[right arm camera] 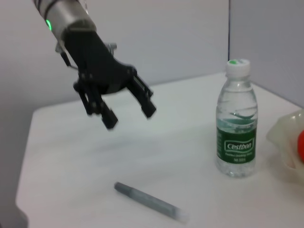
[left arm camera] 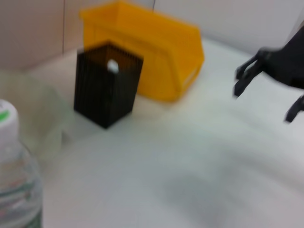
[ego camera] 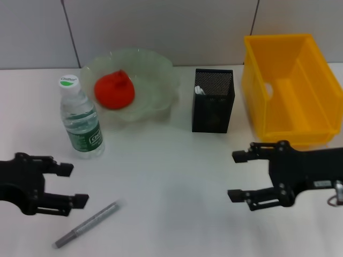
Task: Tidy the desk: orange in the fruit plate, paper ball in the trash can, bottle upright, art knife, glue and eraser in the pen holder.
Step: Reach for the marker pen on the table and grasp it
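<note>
The orange [ego camera: 114, 89] lies in the glass fruit plate [ego camera: 158, 64]. Left of the plate, the bottle [ego camera: 81, 120] stands upright with its white cap on. A grey pen-shaped art knife [ego camera: 86, 225] lies flat near the front edge, also seen as the art knife [right arm camera: 149, 202] in the right wrist view. My left gripper [ego camera: 77, 184] hovers open just left of it, holding nothing. The black mesh pen holder [ego camera: 213, 101] has something white showing inside. In front of the yellow bin [ego camera: 289, 85], my right gripper [ego camera: 232, 175] is open and empty. Paper ball, glue and eraser are out of view.
The yellow bin stands at the back right, close beside the pen holder. A grey panel wall runs along the table's far edge. Bare white table lies between the two grippers.
</note>
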Action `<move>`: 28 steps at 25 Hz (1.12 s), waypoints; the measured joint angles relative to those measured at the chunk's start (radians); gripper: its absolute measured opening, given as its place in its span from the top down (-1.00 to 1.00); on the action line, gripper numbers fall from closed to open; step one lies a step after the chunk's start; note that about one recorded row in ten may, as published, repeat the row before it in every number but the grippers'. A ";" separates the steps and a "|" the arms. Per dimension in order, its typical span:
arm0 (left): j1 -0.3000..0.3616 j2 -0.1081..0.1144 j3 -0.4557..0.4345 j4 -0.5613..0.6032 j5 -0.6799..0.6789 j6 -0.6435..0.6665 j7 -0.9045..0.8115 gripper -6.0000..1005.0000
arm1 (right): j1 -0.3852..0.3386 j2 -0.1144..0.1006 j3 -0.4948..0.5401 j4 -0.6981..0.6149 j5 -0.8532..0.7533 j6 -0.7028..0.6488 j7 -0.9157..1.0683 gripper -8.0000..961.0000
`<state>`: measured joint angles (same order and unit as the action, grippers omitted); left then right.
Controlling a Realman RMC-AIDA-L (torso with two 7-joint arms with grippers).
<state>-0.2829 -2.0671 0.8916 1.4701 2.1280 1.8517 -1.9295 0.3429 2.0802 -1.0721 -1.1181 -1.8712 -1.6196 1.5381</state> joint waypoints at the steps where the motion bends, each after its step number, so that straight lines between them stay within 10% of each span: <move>1: -0.009 -0.001 0.056 0.024 0.036 -0.013 -0.059 -0.61 | 0.002 0.000 0.026 0.024 0.000 -0.016 -0.019 -0.74; 12: -0.051 -0.003 0.388 -0.003 0.210 -0.265 -0.227 -0.61 | -0.027 -0.007 0.109 0.136 -0.026 -0.026 -0.097 -0.74; 28: -0.134 -0.005 0.527 -0.115 0.348 -0.355 -0.295 -0.59 | -0.030 -0.006 0.160 0.156 -0.052 -0.027 -0.109 -0.74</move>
<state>-0.4170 -2.0725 1.4185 1.3555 2.4761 1.4971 -2.2243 0.3130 2.0741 -0.9117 -0.9621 -1.9230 -1.6463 1.4294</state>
